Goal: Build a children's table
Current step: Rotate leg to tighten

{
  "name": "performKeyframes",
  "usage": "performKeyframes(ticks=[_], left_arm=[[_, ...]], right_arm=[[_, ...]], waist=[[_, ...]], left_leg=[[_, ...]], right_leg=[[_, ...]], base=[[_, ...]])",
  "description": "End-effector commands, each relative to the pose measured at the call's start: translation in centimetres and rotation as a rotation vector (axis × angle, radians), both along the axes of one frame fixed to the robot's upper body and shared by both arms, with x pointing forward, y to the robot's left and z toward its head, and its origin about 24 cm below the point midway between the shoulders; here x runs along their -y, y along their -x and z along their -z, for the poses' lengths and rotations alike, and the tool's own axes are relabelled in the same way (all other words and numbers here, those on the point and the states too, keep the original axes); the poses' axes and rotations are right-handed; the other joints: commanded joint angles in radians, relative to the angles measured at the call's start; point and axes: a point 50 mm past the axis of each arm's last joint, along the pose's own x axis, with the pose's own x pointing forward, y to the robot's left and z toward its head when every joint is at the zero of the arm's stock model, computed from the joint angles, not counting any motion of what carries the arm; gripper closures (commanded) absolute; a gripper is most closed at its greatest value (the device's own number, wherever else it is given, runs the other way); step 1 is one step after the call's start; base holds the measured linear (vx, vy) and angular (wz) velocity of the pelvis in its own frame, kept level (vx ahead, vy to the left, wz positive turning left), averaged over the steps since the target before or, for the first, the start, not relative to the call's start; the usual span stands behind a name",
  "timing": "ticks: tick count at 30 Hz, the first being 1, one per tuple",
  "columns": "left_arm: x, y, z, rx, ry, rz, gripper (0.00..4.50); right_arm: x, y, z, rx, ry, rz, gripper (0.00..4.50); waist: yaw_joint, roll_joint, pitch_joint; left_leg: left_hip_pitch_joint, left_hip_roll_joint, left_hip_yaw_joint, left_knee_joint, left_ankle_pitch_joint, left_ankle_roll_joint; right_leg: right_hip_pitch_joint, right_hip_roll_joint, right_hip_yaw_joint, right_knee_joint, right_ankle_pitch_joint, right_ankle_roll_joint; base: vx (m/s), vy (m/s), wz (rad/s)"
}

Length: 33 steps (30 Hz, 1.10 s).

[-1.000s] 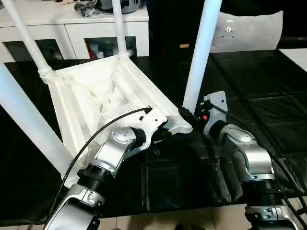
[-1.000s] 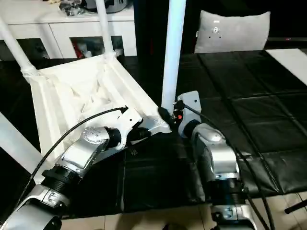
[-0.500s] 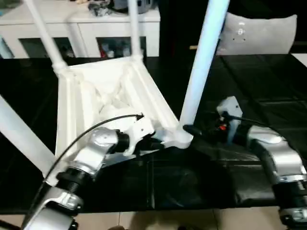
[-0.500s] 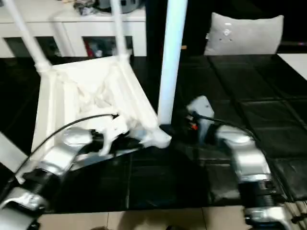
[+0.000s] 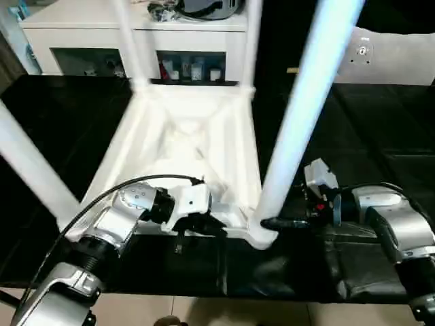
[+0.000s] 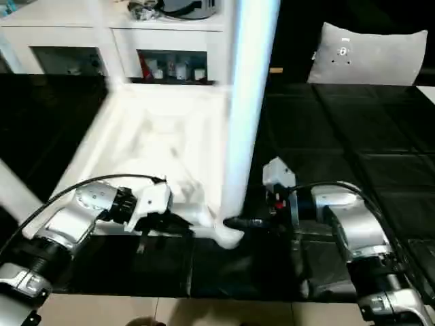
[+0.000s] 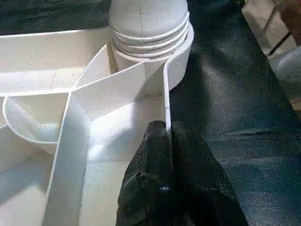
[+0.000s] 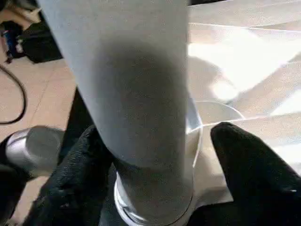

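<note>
Children's table (image 5: 183,136) lies upside down on the black counter (image 5: 380,136), ribbed underside up, legs standing out of the corner sockets. Near leg (image 5: 299,115) rises from the socket (image 5: 262,234) at the table's near corner on the robot's right; threaded collar of a leg seated in a socket shows in the left wrist view.

Left end effector (image 5: 204,227) is at the table's near edge, just left of that socket. Its fingers (image 7: 162,188) are pressed together on the thin upright rim wall (image 7: 165,101) of the top, pinching it.

Right end effector (image 8: 155,188) is at the base of the near leg, just above the socket. Its fingers (image 8: 249,165) are spread, one on each side of the leg; one seems to touch, the other stands a little off. Not clamped.

Handling, as a guess: hollow moulded plastic, so light and fairly stiff, but smooth and likely slippery under the pads. The rim wall is thin and may flex or slip if pulled hard; a rib junction or the socket body would hold better. The leg is tapered, so a grip low down near the collar gives the widest purchase and least leverage on the joint. With legs up the table is still bottom-heavy and stable.

White cabinet (image 5: 88,27) stands beyond the table's far edge.
</note>
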Motion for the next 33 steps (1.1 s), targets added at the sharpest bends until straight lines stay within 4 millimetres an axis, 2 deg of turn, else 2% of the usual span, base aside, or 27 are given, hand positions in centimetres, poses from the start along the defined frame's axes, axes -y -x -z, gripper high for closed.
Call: performKeyframes(ticks=[1, 4, 6, 9, 11, 13, 16, 17, 18, 20, 21, 23, 24, 25, 26, 27, 28, 29, 30, 31, 32, 33], left_arm=[[0.6, -0.3, -1.3, 0.056, 0.001, 0.076, 4.50], [0.5, -0.7, -1.4, 0.062, -0.002, 0.075, 4.50], [0.4, -0.8, -1.5, 0.065, -0.004, 0.069, 4.50], [0.2, -1.0, -1.4, 0.064, -0.007, 0.064, 4.50], [0.1, -1.0, -1.4, 0.062, -0.005, 0.061, 4.50], [0.1, -1.1, -1.5, 0.050, 0.017, 0.034, 4.50], [0.3, -1.3, -1.5, 0.025, 0.052, -0.046, 4.50], [0.4, -1.4, -1.5, 0.014, 0.062, -0.084, 4.50], [0.6, -1.4, -1.5, 0.009, 0.074, -0.100, 4.50], [0.8, -1.3, -1.5, 0.002, 0.095, -0.135, 4.50], [1.1, -1.3, -1.5, 0.000, 0.102, -0.157, 4.50], [1.5, -1.3, -1.5, -0.005, 0.112, -0.202, 4.50], [1.9, -1.3, -1.5, -0.003, 0.115, -0.231, 4.50], [2.8, -1.3, -1.5, -0.012, 0.127, -0.271, 4.50], [2.9, -1.3, -1.5, -0.015, 0.129, -0.276, 4.50], [3.1, -1.2, -1.5, -0.018, 0.131, -0.283, 4.50], [4.4, -1.3, -1.6, -0.028, 0.157, -0.347, 4.50], [5.4, -1.3, -1.7, -0.032, 0.172, -0.384, 4.50], [5.5, -1.3, -1.7, -0.033, 0.174, -0.390, 4.50], [6.0, -1.5, -1.7, -0.026, 0.181, -0.423, 4.50], [6.6, -1.8, -1.8, -0.016, 0.194, -0.476, 4.50], [7.1, -2.0, -1.9, -0.005, 0.201, -0.510, 4.50]], right_arm=[[0.2, -0.2, -0.2, 0.013, 0.035, -0.026, 1.46], [0.0, -0.1, 0.0, -0.006, 0.023, -0.054, 1.74], [-0.1, -0.1, 0.2, -0.013, 0.022, -0.064, 1.74], [-0.2, 0.0, 0.3, -0.032, 0.010, -0.072, 2.14], [-0.3, 0.0, 0.3, -0.039, 0.004, -0.072, 2.17], [-0.6, 0.2, 0.3, -0.063, -0.028, -0.060, 2.42], [-1.3, 0.5, 0.4, -0.114, -0.097, 0.001, 2.51], [-1.6, 0.6, 0.5, -0.131, -0.121, 0.027, 2.54], [-1.8, 0.6, 0.7, -0.142, -0.127, 0.050, 2.58], [-2.2, 0.5, 0.9, -0.149, -0.139, 0.102, 2.58], [-2.4, 0.4, 1.2, -0.146, -0.138, 0.135, 2.58], [-2.9, 0.1, 1.7, -0.131, -0.127, 0.210, 2.58], [-3.2, -0.2, 2.1, -0.123, -0.111, 0.277, 2.58], [-3.5, -0.8, 2.7, -0.106, -0.068, 0.399, 2.58], [-3.6, -0.9, 2.8, -0.104, -0.062, 0.415, 2.58], [-3.6, -1.0, 2.9, -0.103, -0.055, 0.435, 2.58], [-4.2, -1.7, 3.0, -0.123, -0.078, 0.582, 2.58], [-4.7, -2.3, 3.0, -0.135, -0.081, 0.672, 2.58], [-4.8, -2.4, 3.1, -0.138, -0.081, 0.687, 2.58], [-5.0, -2.7, 3.1, -0.133, -0.077, 0.721, 2.58], [-5.4, -3.1, 3.1, -0.125, -0.076, 0.772, 2.58], [-5.7, -3.4, 3.1, -0.119, -0.076, 0.807, 2.58]], waist=[[-0.005, -0.020, -0.072], [-0.006, -0.019, -0.072], [-0.005, -0.017, -0.073], [-0.003, -0.017, -0.074], [-0.003, -0.016, -0.074], [-0.001, -0.012, -0.075], [0.000, -0.012, -0.074], [0.000, -0.009, -0.074], [-0.002, -0.011, -0.072], [-0.005, -0.011, -0.068], [-0.007, -0.008, -0.066], [-0.019, -0.010, -0.061], [-0.033, -0.012, -0.058], [-0.038, -0.009, -0.057], [-0.055, -0.011, -0.051], [-0.062, -0.010, -0.052], [-0.076, -0.009, -0.056], [-0.092, -0.008, -0.052], [-0.105, -0.003, -0.055], [-0.112, -0.005, -0.058], [-0.118, 0.002, -0.060], [-0.123, 0.003, -0.060]], left_leg=[[0.005, 0.031, 0.000, -0.068, -0.152, 0.081], [0.005, 0.032, 0.000, -0.067, -0.143, 0.082], [0.007, 0.032, 0.001, -0.066, -0.145, 0.084], [0.006, 0.032, 0.000, -0.066, -0.146, 0.084], [0.006, 0.033, 0.000, -0.067, -0.144, 0.083], [0.007, 0.033, -0.001, -0.066, -0.143, 0.081], [0.008, 0.035, -0.001, -0.067, -0.143, 0.077], [0.008, 0.034, -0.002, -0.068, -0.147, 0.072], [0.007, 0.034, -0.001, -0.070, -0.153, 0.069], [0.008, 0.030, -0.001, -0.071, -0.184, 0.055], [0.010, 0.030, -0.001, -0.072, -0.192, 0.051], [0.013, 0.025, -0.004, -0.073, -0.234, 0.030], [0.009, 0.020, -0.006, -0.073, -0.245, 0.021], [0.008, 0.020, -0.009, -0.075, -0.252, 0.014], [0.010, 0.014, -0.010, -0.072, -0.287, 0.009], [0.017, 0.009, -0.009, -0.067, -0.302, 0.009], [0.014, 0.006, -0.012, -0.066, -0.294, 0.012], [0.006, 0.010, -0.016, -0.071, -0.297, 0.010], [0.016, 0.003, -0.016, -0.062, -0.326, 0.007], [0.017, 0.000, -0.015, -0.058, -0.321, 0.013], [0.011, 0.004, -0.019, -0.065, -0.314, 0.028], [0.010, 0.009, -0.020, -0.069, -0.317, 0.034]], right_leg=[[0.066, -0.059, 0.051, -0.062, -0.342, -0.159], [0.065, -0.057, 0.051, -0.061, -0.330, -0.162], [0.064, -0.056, 0.051, -0.061, -0.322, -0.167], [0.065, -0.057, 0.050, -0.060, -0.317, -0.169], [0.066, -0.056, 0.050, -0.059, -0.308, -0.172], [0.066, -0.057, 0.050, -0.057, -0.302, -0.177], [0.066, -0.057, 0.051, -0.057, -0.294, -0.183], [0.066, -0.057, 0.051, -0.058, -0.301, -0.180], [0.067, -0.057, 0.051, -0.059, -0.310, -0.179], [0.065, -0.057, 0.047, -0.069, -0.385, -0.153], [0.063, -0.057, 0.047, -0.073, -0.409, -0.145], [0.060, -0.058, 0.040, -0.088, -0.512, -0.106], [0.064, -0.057, 0.037, -0.094, -0.542, -0.085], [0.065, -0.057, 0.034, -0.092, -0.552, -0.078], [0.061, -0.052, 0.022, -0.108, -0.618, -0.047], [0.057, -0.052, 0.015, -0.118, -0.653, -0.031], [0.066, -0.055, 0.014, -0.119, -0.644, -0.022], [0.065, -0.049, 0.008, -0.120, -0.634, -0.023], [0.060, -0.047, -0.004, -0.132, -0.664, -0.007], [0.061, -0.050, -0.004, -0.133, -0.652, -0.008], [0.068, -0.049, -0.002, -0.129, -0.610, -0.021], [0.069, -0.048, -0.001, -0.128, -0.589, -0.028]], base=[[0.000, 0.000, 0.00], [0.000, 0.000, 0.00], [0.000, 0.000, 0.00], [0.000, 0.000, 0.00], [0.000, 0.000, 0.00], [0.000, 0.000, 0.00], [0.000, 0.000, 0.00], [0.000, 0.000, 0.00], [0.000, 0.000, 0.00], [0.000, 0.000, 0.00], [0.000, 0.000, 0.00], [0.000, 0.000, 0.00], [0.000, 0.000, 0.00], [0.000, 0.000, 0.00], [0.000, 0.000, 0.00], [0.000, 0.000, 0.00], [0.000, 0.000, 0.00], [0.000, 0.000, 0.00], [0.000, 0.000, 0.00], [0.000, 0.000, 0.00], [0.000, 0.000, 0.00], [0.000, 0.000, 0.00]])
